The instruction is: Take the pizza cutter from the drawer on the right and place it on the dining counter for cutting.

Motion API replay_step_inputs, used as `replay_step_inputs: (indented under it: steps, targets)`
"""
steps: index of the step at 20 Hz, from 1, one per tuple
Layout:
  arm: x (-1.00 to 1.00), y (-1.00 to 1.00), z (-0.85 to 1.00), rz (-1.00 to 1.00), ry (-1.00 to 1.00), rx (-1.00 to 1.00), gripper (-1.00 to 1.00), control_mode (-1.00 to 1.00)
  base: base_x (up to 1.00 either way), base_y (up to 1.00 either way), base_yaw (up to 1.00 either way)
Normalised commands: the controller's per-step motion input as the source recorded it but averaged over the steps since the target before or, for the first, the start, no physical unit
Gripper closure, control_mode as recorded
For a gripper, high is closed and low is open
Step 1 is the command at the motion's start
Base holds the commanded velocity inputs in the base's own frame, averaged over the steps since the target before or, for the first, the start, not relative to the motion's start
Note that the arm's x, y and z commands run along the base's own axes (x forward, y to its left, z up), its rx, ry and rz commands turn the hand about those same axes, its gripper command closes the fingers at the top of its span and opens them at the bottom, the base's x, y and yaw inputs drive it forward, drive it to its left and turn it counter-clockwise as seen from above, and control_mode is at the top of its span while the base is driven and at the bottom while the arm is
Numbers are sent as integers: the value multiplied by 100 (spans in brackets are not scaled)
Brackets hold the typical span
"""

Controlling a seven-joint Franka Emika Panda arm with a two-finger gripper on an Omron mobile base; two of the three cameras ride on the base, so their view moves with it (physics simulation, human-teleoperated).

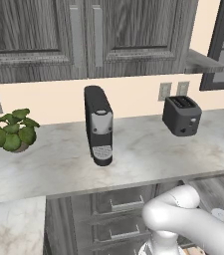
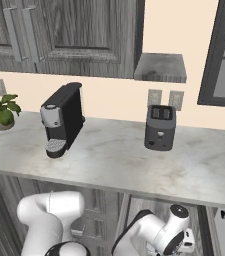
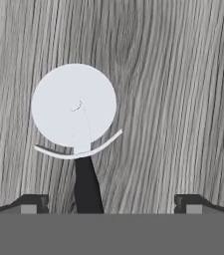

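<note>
No legible text, labels, brands, numbers or signs — none on any appliance, cabinet front or utensil.

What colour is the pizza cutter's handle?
Black, below a pale silvery-white wheel; the pizza cutter shows best in the hand view.

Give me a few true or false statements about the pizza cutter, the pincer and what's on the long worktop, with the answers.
1. The pizza cutter lies on a grey wood-grain surface. True.
2. The pincer is clamped on the cutter's handle. False: its jaws stand wide open, the black handle between them untouched.
3. A toaster stands to the right of the coffee machine. True.
4. The potted plant sits between the two. False: it is at the worktop's left end.
</note>
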Motion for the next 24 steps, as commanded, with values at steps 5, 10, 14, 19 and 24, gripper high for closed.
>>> replay_step_inputs:
  steps: [5,10,14,19,24]
  targets:
    - [0,9,-12,0,0,0,-100,-100,0,0,0]
    - [0,16,-13,0,0,0,-100,-100,0,0,0]
    - [0,1,-22,0,0,0,-100,-100,0,0,0]
    - [0,0,-25,0,0,0,-100,-100,0,0,0]
    - [0,0,-13,0,0,0,-100,-100,0,0,0]
